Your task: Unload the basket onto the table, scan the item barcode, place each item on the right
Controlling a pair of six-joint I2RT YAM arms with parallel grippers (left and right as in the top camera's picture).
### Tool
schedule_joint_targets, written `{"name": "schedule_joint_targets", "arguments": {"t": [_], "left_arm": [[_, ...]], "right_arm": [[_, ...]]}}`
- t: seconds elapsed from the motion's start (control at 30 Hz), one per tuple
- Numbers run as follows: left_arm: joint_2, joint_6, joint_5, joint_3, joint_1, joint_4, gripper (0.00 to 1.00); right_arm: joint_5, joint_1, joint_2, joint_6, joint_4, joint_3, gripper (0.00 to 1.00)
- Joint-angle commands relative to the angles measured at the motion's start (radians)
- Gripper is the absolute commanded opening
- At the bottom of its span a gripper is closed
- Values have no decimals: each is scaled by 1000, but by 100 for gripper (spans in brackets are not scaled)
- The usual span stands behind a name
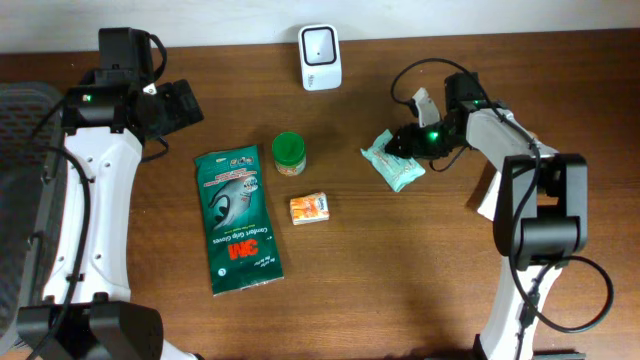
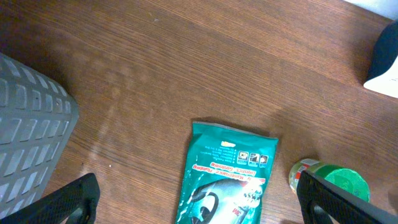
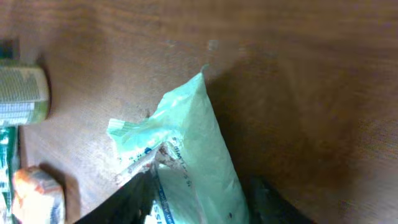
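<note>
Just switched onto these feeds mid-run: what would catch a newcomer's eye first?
The right claw is down at the pale mint-green crinkled plastic pouch on the right of the overhead view, a finger on either side of it. Left of centre lies the biggest item, a dark green flat 3M glove packet. A white boxy barcode scanner stands at the top middle of that view.

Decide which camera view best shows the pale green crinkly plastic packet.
Overhead: nearly the whole pale green plastic packet shows. The right wrist view is closer but crops it; the left wrist view misses it.
</note>
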Motion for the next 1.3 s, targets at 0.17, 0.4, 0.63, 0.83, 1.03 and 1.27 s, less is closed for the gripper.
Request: {"name": "schedule_joint_targets", "arguments": {"t": [0.17, 0.4, 0.63, 0.83, 1.03, 1.27], "left_arm": [[-2, 15, 3, 10, 3, 2, 99], [-2, 15, 3, 10, 3, 2, 99], [-2, 15, 3, 10, 3, 2, 99], [-2, 15, 3, 10, 3, 2, 99], [-2, 15, 3, 10, 3, 2, 99], [-2, 15, 3, 10, 3, 2, 99]], "right_arm": [[19, 3, 78, -47, -29, -14, 4], [21, 1, -23, -47, -115, 33, 4], [355, 32, -241, 61, -223, 48, 4], [1106, 251, -252, 305, -323, 37, 4], [1398, 377, -159, 420, -304, 36, 4], [1388, 386, -56, 421, -263, 36, 4]]}}
